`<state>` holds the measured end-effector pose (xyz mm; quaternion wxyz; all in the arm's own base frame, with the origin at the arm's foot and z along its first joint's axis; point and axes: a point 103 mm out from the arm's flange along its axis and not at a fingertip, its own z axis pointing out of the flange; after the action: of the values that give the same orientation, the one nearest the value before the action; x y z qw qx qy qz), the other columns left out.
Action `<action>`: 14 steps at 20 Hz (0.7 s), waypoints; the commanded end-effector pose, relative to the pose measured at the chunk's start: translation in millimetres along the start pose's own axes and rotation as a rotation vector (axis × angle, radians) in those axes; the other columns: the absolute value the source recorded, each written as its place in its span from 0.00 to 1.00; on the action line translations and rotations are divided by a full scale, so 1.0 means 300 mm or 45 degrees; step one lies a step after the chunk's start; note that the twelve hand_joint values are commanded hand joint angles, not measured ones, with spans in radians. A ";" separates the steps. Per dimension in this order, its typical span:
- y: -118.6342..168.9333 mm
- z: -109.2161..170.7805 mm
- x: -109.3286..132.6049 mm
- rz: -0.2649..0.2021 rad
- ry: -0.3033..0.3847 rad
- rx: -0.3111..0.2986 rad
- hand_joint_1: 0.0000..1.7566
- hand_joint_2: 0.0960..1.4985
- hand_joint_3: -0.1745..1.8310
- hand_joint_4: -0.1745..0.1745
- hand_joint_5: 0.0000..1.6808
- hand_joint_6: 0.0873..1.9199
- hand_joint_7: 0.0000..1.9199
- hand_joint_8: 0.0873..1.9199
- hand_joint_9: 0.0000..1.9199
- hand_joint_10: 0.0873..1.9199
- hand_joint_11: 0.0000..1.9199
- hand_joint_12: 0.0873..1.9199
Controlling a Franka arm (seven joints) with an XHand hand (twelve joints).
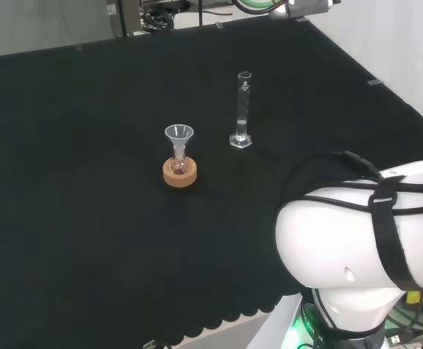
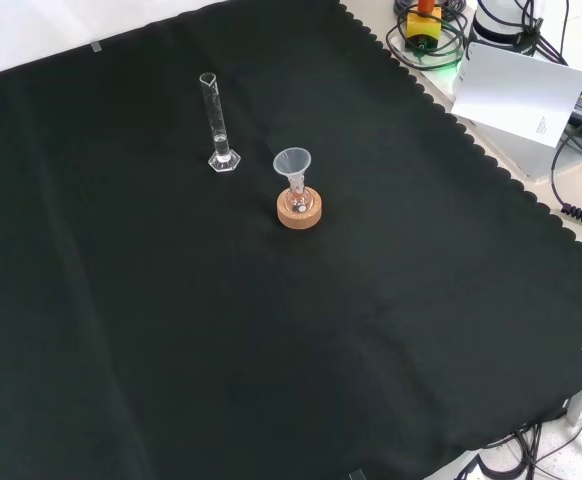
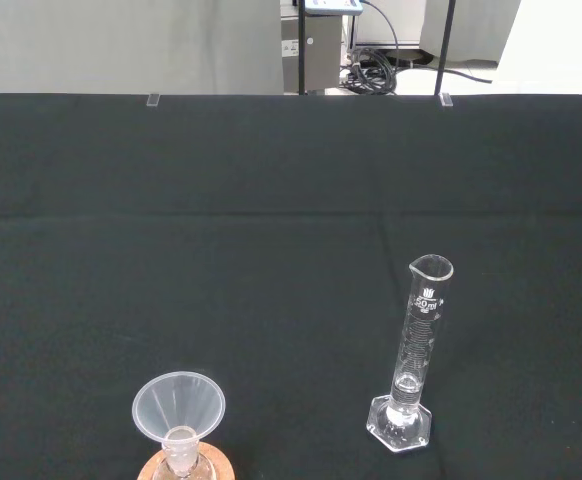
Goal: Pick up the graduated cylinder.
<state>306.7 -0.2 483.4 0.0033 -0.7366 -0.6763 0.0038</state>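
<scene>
The graduated cylinder (image 1: 242, 109) stands upright at two o'clock from the funnel (image 1: 179, 137) in the head view, best grasped mid-tube; the hand's state cannot be told.

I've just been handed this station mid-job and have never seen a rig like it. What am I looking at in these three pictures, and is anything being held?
The machine is one white robot arm at a bench under a black cloth. The head view is taken from behind and above the arm's base, so the big white shapes at its right are the arm's own links. The front view looks down on the cloth from the opposite side. The wrist view comes from a camera at the arm's wrist, looking low across the cloth.

Two things stand on the cloth, apart from each other: a tall clear glass graduated cylinder on a hexagonal foot, upright, and a clear funnel sitting in a small flask on a round cork ring.

The cylinder stands free and untouched, so it has not been picked up yet.
</scene>
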 end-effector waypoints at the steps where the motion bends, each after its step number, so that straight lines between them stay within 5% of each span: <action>1: 0.000 0.000 0.001 0.003 -0.013 -0.014 0.00 0.73 0.35 0.45 0.12 0.07 0.02 0.24 0.10 0.30 0.01 0.64; 10: 0.005 -0.007 0.093 0.045 -0.063 -0.010 0.00 0.79 0.29 0.45 0.15 0.00 0.02 0.23 0.10 0.29 0.00 0.65; 14: 0.024 0.048 0.064 0.083 -0.058 0.019 0.00 0.79 0.28 0.45 0.16 0.00 0.03 0.23 0.10 0.29 0.00 0.65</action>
<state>311.1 23.9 482.6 -0.0161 -0.7490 -0.6620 0.0215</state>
